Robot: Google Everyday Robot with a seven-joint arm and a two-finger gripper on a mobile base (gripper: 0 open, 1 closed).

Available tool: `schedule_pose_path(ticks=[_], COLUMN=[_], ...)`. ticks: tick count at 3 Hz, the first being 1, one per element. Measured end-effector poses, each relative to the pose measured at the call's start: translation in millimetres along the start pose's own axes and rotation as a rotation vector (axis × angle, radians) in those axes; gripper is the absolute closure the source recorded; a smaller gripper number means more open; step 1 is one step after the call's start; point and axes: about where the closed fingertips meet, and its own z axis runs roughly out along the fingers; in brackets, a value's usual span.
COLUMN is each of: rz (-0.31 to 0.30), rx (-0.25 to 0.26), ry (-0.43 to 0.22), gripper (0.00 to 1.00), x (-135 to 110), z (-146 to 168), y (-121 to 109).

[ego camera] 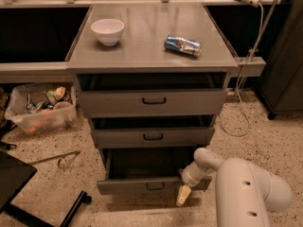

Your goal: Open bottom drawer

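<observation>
The bottom drawer (137, 185) is the lowest grey front of the cabinet, with a small black loop handle (155, 187). It stands pulled out, and its dark inside shows above the front. My gripper (184, 195) is at the drawer front's right end, just right of the handle, pointing down toward the floor. My white arm (246, 188) reaches in from the lower right. The middle drawer (152, 136) and the tall top drawer (152, 101) are also pulled out a little.
A white bowl (107, 31) and a lying can (182, 45) rest on the cabinet top. A clear bin of clutter (40, 109) sits on the floor at left. A black chair base (28, 193) is at lower left. A cable (246, 79) hangs at right.
</observation>
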Motion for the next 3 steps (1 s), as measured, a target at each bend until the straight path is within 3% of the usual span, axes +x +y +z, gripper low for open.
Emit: schedule_pose_path(ticks=[1,2,3], rz=[0.08,0.119,0.118], rx=[0.005,-0.01,-0.019], ry=[-0.023,-0.05,-0.065], gripper=[0.0,0.0,0.0], x=[7.3,11.7,12.3], z=[-3.8,4.1,17.3], y=[38.2,90.6,134.3])
